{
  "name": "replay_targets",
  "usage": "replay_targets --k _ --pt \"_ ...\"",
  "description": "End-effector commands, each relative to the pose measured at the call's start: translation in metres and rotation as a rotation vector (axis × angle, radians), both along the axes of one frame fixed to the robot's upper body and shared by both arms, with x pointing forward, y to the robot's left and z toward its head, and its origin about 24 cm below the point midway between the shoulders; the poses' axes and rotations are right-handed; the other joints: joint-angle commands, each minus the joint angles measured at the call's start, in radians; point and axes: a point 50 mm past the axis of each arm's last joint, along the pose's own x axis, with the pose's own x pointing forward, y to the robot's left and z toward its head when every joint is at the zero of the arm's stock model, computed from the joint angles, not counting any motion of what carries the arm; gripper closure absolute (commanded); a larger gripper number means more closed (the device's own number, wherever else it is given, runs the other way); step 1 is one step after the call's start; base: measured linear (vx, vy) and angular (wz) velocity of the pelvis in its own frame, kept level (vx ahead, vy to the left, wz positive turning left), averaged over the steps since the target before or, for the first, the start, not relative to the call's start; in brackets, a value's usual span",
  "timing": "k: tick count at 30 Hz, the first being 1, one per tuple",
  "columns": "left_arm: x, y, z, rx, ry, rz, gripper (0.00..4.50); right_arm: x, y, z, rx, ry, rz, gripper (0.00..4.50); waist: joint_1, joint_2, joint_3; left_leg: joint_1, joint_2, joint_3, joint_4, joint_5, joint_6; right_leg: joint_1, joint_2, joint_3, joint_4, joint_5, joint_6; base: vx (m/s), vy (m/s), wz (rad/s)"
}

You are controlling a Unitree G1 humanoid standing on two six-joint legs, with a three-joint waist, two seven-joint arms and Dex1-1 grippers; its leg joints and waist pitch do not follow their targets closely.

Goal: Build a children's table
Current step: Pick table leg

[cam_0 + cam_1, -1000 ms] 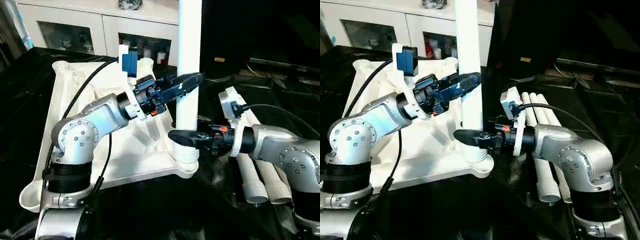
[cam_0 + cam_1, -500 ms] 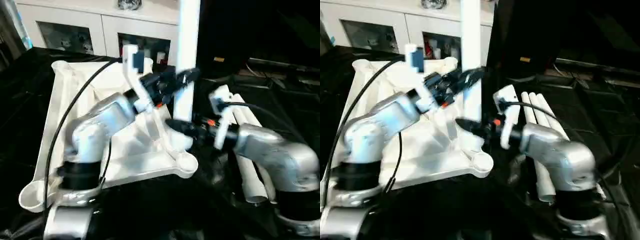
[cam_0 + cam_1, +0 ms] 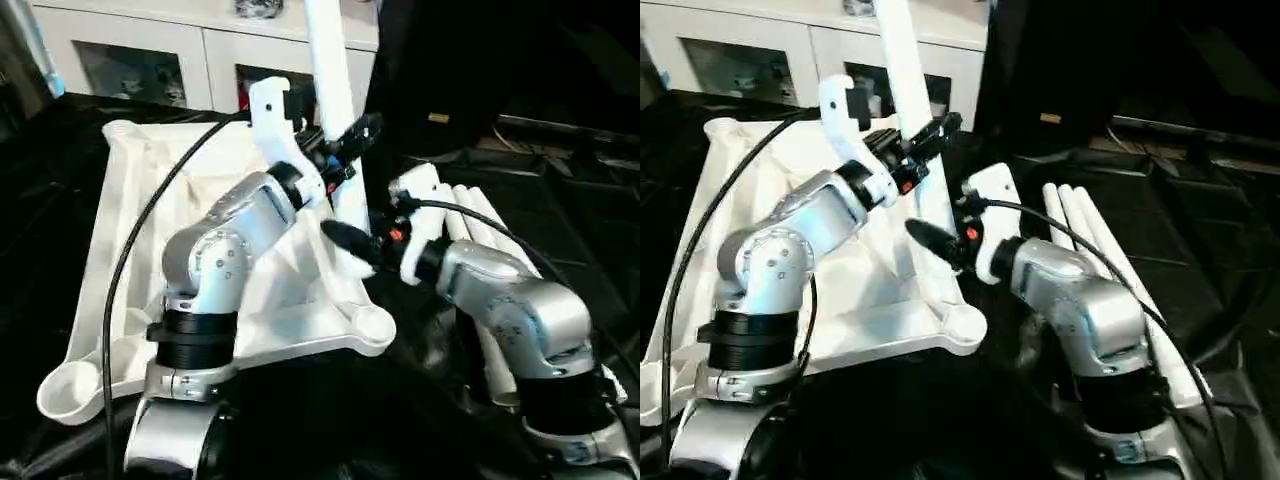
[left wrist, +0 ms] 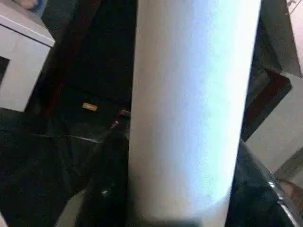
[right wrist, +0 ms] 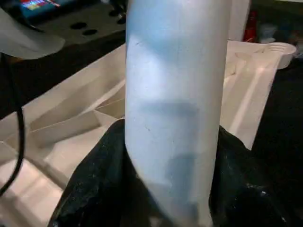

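The white table top (image 3: 150,260) is being shown upside down on the black-covered surface (image 3: 40,160), ribbed underside up, with an empty corner socket (image 3: 372,325) at about five o'clock of the top. A white cabinet (image 3: 150,50) is being seen behind it at twelve o'clock. Three spare tube legs (image 3: 1090,235) are lying side by side at three o'clock of the top, just beyond the right arm.

The fourth leg (image 3: 330,90) is being held off the top, its long axis leaning toward eleven o'clock rather than standing upright, and its lower end is showing just below the right hand's fingers. The empty socket is lying at about five o'clock from that lower end, and the right hand (image 3: 345,238) is judged the nearer of the two to it. The leg would probably need to be brought upright over a socket before being pressed home.

The left hand (image 3: 352,140) is being wrapped around the leg higher up, fingers pinching the tube, forearm reaching up toward one o'clock. The right hand is being clamped on the leg lower down, its dark fingers (image 5: 94,189) hugging both sides of the tube, forearm pointing toward ten o'clock.
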Motion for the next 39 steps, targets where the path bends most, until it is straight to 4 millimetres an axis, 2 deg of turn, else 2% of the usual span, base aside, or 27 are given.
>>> replay_targets --k 1,5,11,12,14,17,18,21,25,26,29,31,32,37,39 --pt "-0.001 -0.003 0.009 -0.012 -0.039 -0.017 2.5 0.003 -0.002 0.01 0.04 -0.026 -0.009 1.99 -0.001 0.003 -0.07 0.011 0.052 -0.019 -0.075 -0.108 -0.028 0.053 -0.079 0.05 -0.076 -0.166 -0.139 0.0 0.0 0.0" --pt "-0.004 -0.004 0.01 -0.003 -0.067 -0.053 2.59 0.002 -0.005 0.013 0.082 -0.014 0.011 1.69 0.001 0.003 -0.071 0.01 0.051 -0.018 -0.075 -0.103 -0.023 0.054 -0.079 0.05 -0.074 -0.148 -0.139 0.0 0.0 0.0" --pt "-0.019 -0.005 0.008 0.034 -0.111 -0.281 2.6 -0.012 -0.015 0.017 0.068 0.013 0.211 1.29 0.004 0.004 -0.071 0.012 0.051 -0.017 -0.074 -0.085 -0.01 0.057 -0.078 0.049 -0.069 -0.115 -0.157 0.0 0.0 0.0" --pt "-0.024 -0.003 0.008 0.034 -0.119 -0.356 2.6 -0.021 -0.018 0.018 0.061 0.028 0.298 1.27 0.005 0.005 -0.07 0.01 0.053 -0.017 -0.074 -0.086 -0.01 0.056 -0.079 0.05 -0.069 -0.117 -0.16 0.0 0.0 0.0" --pt "-0.027 -0.003 0.007 0.029 -0.124 -0.39 2.6 -0.025 -0.02 0.018 0.058 0.035 0.34 1.27 0.007 0.003 -0.069 0.01 0.053 -0.016 -0.073 -0.088 -0.005 0.058 -0.08 0.05 -0.069 -0.125 -0.165 0.0 0.0 0.0" --pt "-0.043 0.003 0.015 -0.013 -0.218 -0.598 2.6 -0.031 -0.033 0.016 0.033 0.066 0.399 1.27 0.011 0.002 -0.068 0.012 0.053 -0.016 -0.074 -0.105 -0.006 0.057 -0.084 0.049 -0.076 -0.191 -0.165 0.0 0.0 0.0" --pt "-0.047 0.003 0.015 -0.013 -0.228 -0.64 2.6 -0.031 -0.034 0.016 0.034 0.067 0.405 1.27 0.008 0.002 -0.067 0.011 0.054 -0.015 -0.076 -0.115 -0.013 0.053 -0.081 0.049 -0.076 -0.211 -0.165 0.0 0.0 0.0" --pt "-0.059 0.004 0.02 -0.027 -0.266 -0.775 2.61 -0.032 -0.038 0.019 0.058 0.072 0.431 1.27 0.005 0.003 -0.065 0.012 0.053 -0.015 -0.075 -0.13 -0.013 0.051 -0.082 0.049 -0.079 -0.241 -0.163 0.0 0.0 0.0" --pt "-0.06 0.004 0.024 -0.062 -0.273 -0.799 2.61 -0.036 -0.039 0.02 0.064 0.084 0.465 1.27 0.006 0.004 -0.065 0.012 0.054 -0.016 -0.075 -0.132 -0.018 0.051 -0.082 0.049 -0.079 -0.248 -0.167 0.0 0.0 0.0" --pt "-0.06 0.004 0.024 -0.066 -0.274 -0.8 2.61 -0.037 -0.039 0.02 0.064 0.086 0.47 1.56 0.008 0.003 -0.066 0.015 0.054 -0.015 -0.074 -0.136 -0.019 0.049 -0.081 0.049 -0.081 -0.252 -0.166 0.0 0.0 0.0" --pt "-0.06 0.004 0.025 -0.079 -0.283 -0.821 2.61 -0.041 -0.038 0.017 0.074 0.106 0.493 1.68 0.009 0.004 -0.066 0.013 0.054 -0.016 -0.076 -0.133 -0.02 0.051 -0.081 0.049 -0.08 -0.253 -0.159 0.0 0.0 0.0" --pt "-0.06 0.004 0.025 -0.083 -0.283 -0.825 2.61 -0.042 -0.038 0.016 0.076 0.109 0.497 1.97 0.01 0.002 -0.068 0.011 0.054 -0.016 -0.075 -0.118 -0.02 0.053 -0.08 0.048 -0.078 -0.234 -0.157 0.0 0.0 0.0" --pt "-0.06 0.004 0.025 -0.087 -0.282 -0.828 2.61 -0.043 -0.037 0.016 0.08 0.112 0.504 2.05 0.01 0.005 -0.068 0.012 0.054 -0.017 -0.075 -0.118 -0.02 0.051 -0.08 0.048 -0.077 -0.23 -0.16 0.0 0.0 0.0" --pt "-0.058 0.004 0.023 -0.082 -0.275 -0.816 2.61 -0.044 -0.034 0.014 0.092 0.115 0.497 2.48 0.009 0.0 -0.068 0.01 0.053 -0.016 -0.074 -0.112 -0.019 0.053 -0.08 0.048 -0.077 -0.222 -0.162 0.0 0.0 0.0" --pt "-0.057 0.004 0.023 -0.084 -0.268 -0.811 2.61 -0.043 -0.033 0.014 0.096 0.108 0.484 2.51 0.01 0.002 -0.068 0.011 0.053 -0.016 -0.074 -0.115 -0.019 0.052 -0.08 0.048 -0.078 -0.23 -0.161 0.0 0.0 0.0"
